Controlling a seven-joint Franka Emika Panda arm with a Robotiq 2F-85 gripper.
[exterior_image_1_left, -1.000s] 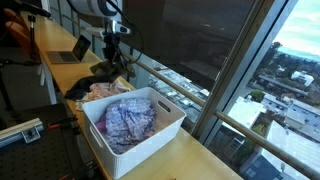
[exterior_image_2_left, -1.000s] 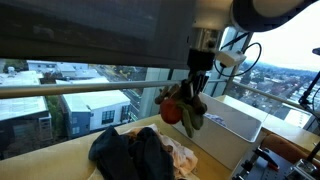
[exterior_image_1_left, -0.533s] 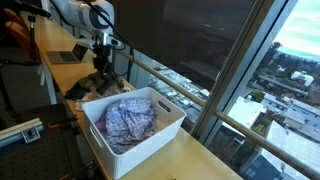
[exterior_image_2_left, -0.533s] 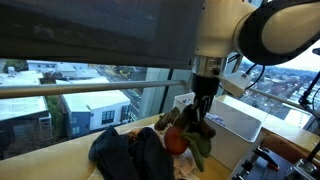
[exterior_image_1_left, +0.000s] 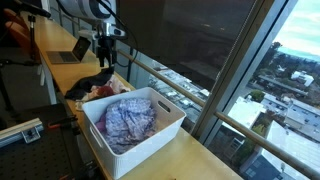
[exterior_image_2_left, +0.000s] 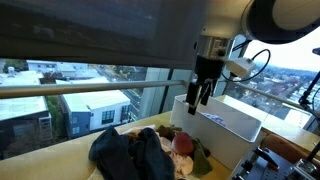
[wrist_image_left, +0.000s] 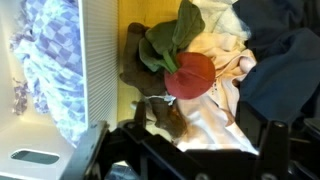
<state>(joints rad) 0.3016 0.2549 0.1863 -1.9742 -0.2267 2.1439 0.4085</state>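
One red-and-green bundle (wrist_image_left: 188, 68) let go onto the clothes pile; gripper (exterior_image_2_left: 198, 95) empty above it

One second ago the bundle hung clamped in the gripper, clear of the pile; now it lies on a cream cloth (wrist_image_left: 215, 112), just beside the outer wall of the white basket (wrist_image_left: 98, 60), with dark garments (exterior_image_2_left: 125, 155) next to it; the gripper has stayed at the same height and stands straight over the bundle, its jaws spread apart and holding nothing; a checked purple cloth (exterior_image_1_left: 128, 120) fills the basket; pile and basket sit on the yellow bench (exterior_image_1_left: 190, 155) along the window.
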